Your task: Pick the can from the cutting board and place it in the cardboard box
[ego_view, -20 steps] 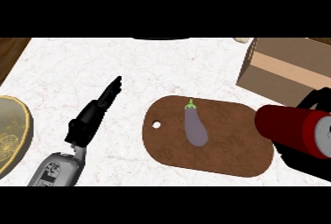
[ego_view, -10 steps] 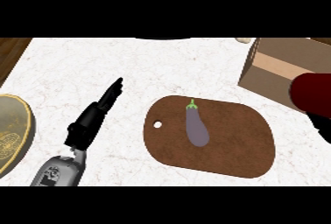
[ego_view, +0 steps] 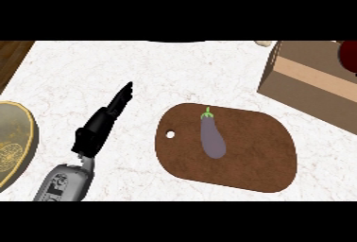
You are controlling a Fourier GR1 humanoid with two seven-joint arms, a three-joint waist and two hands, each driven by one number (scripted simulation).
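Note:
Only a sliver of the red can (ego_view: 349, 56) shows at the right edge of the head view, up over the cardboard box (ego_view: 314, 78). The box stands at the back right of the counter. No right hand is visible, so what holds the can is hidden. The brown cutting board (ego_view: 244, 160) lies in the middle with a purple eggplant (ego_view: 212, 136) on it and no can. My left hand (ego_view: 103, 124) rests open on the counter to the left of the board, fingers straight and pointing away.
A yellowish plate (ego_view: 12, 142) sits at the left edge. A dark wooden surface (ego_view: 10, 56) shows at the back left corner. A small pale object (ego_view: 262, 43) lies at the back, next to the box.
The can has moved up and to the right, from beside the board to over the box, and now nearly leaves the view. The right hand is out of sight. The left hand has not moved.

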